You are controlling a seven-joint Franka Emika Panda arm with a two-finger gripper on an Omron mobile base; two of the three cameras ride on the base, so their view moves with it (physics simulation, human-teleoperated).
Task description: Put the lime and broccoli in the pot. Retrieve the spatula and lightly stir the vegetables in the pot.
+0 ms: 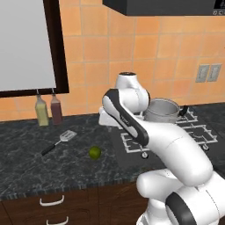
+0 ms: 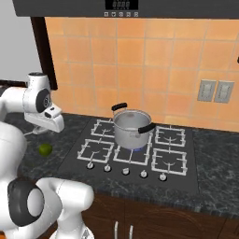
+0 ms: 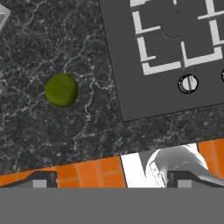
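1. Pot, shiny steel with black side handles, stands on the stove over the middle burner, well right of the other items.
2. Gripper hangs above the dark counter near the stove's left edge, jaws spread wide, holding nothing.
3. Spatula lies flat on the counter, left of the lime, near two bottles at the wall.
4. Lime rests on the counter, just left of the stove.
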